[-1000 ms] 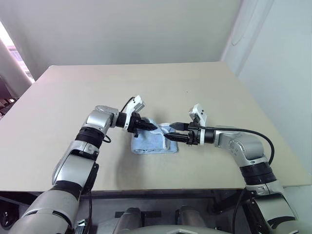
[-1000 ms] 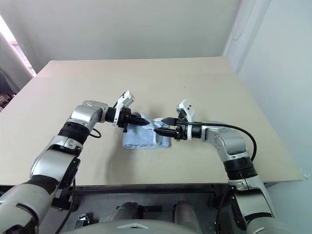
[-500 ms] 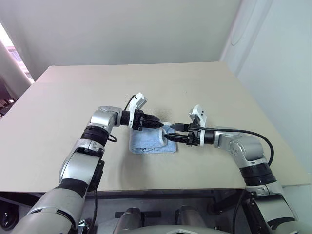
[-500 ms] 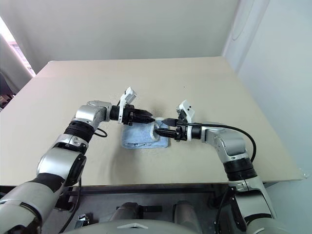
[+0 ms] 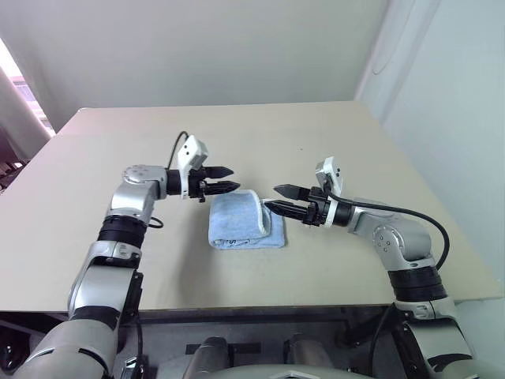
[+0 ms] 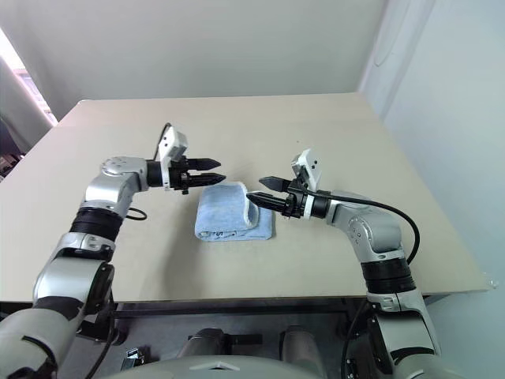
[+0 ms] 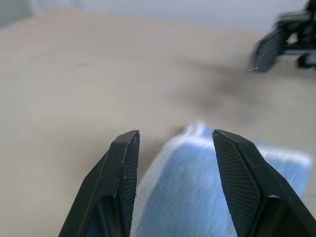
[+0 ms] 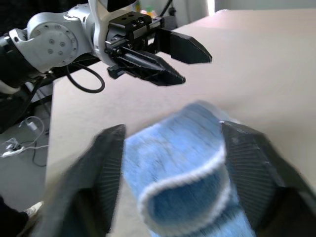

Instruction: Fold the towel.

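A light blue towel (image 5: 238,220) lay folded near the front middle of a beige table (image 5: 118,150), its white-edged fold rolled up along the right side. The 2 grippers hovered clear of it, the left gripper (image 5: 226,178) and the right gripper (image 5: 278,199) each with fingers apart, holding nothing.

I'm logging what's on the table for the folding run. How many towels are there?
1: the towel, light blue and folded, lies on the table between the left gripper and the right gripper, both open and clear of it. Nothing visibly hides another.
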You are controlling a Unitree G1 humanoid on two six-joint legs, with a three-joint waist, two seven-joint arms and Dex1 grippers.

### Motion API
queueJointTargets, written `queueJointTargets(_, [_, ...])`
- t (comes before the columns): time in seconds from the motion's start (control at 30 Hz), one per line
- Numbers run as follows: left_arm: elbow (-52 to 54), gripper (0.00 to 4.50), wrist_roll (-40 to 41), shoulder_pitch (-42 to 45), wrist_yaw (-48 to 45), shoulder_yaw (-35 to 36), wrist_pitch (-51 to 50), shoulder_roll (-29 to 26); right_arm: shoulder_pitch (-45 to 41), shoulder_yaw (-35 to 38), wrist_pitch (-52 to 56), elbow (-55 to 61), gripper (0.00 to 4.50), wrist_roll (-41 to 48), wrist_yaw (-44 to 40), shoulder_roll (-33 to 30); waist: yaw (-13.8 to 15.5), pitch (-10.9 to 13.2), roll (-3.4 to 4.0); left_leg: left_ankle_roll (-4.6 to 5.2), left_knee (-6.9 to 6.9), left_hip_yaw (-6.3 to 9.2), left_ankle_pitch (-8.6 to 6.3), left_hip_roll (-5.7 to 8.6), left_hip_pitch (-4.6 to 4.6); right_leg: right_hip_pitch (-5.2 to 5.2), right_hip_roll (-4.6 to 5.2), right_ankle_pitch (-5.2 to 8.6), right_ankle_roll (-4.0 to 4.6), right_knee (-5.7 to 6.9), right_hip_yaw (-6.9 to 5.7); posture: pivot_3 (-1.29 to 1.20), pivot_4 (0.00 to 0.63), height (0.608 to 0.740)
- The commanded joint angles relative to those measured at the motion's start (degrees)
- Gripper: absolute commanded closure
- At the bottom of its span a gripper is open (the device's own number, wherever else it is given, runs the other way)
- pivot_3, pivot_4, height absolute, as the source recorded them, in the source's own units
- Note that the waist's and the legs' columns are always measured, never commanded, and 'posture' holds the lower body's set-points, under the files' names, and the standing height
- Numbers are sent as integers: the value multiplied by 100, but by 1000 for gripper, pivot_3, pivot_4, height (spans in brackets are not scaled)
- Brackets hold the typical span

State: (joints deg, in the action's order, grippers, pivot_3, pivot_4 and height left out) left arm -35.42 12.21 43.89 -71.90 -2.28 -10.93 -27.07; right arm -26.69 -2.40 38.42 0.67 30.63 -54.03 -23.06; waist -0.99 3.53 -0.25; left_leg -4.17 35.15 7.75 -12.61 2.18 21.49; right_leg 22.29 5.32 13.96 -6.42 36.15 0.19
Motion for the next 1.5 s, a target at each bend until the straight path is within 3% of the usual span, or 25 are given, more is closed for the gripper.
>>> queueJointTargets(0.03, [558, 2380, 326, -238, -152, 200, -106, -113, -281, -200, -331, -110, 2706, -129, -171, 84, 4, 0, 0, 0, 1, -1, 0, 0, 0, -1, 0, 2, 4, 0, 1, 0, 0, 731])
queueJointTargets(0.2, [1036, 4005, 437, -594, -5, 158, -216, 28, -641, -435, -564, -777, 4480, -376, -168, 375, -2, 0, 0, 0, 3, -1, 0, 0, -2, 0, 0, 5, 19, 2, 3, 0, 0, 731])
queueJointTargets(0.23, [1126, 4385, 368, -682, 26, 66, -139, 63, -724, -491, -620, -949, 4500, -445, -160, 452, -7, 0, 0, 0, 3, -1, 0, 0, -3, -1, -1, 2, 14, 2, 3, 0, 0, 731])
queueJointTargets(0.5, [781, 4449, -286, -1112, 354, -555, 834, 416, -1050, -1047, -1349, -2628, 4500, -1385, -42, 970, -21, -2, 3, 0, -3, -13, 0, -1, -11, 3, -8, -6, 8, 4, 22, 0, 0, 731])
queueJointTargets(0.8, [-170, 4449, -564, -1314, 603, -712, 1400, 611, -650, -1591, -1690, -2951, 4500, -2191, -151, 854, -20, -7, 6, 0, 0, -18, 0, -1, -13, 3, -13, -5, 8, 5, 35, 0, 0, 731])
queueJointTargets(1.07, [-445, 4449, -519, -1129, 652, -618, 1557, 664, -670, -1432, -1578, -2728, 4500, -2064, -324, 897, -15, -25, 7, 0, 1, -17, 0, -2, -24, -9, -16, -2, 14, 6, 38, 0, 0, 731])
queueJointTargets(1.27, [22, 4500, -54, -956, 384, -367, 873, 605, -866, -890, -900, -2289, 2530, -1505, -347, 944, -17, -23, 7, 0, 1, -15, 0, -3, -16, 1, -18, -4, 11, 6, 40, 0, 0, 731])
queueJointTargets(1.5, [1664, 4500, 658, -1043, 87, -123, -174, 253, -1276, 110, 1025, -1670, 25, -288, -273, 629, -26, -17, 8, 0, -3, -15, 0, -3, -9, 9, -18, -4, 11, 4, 43, 0, 0, 731])
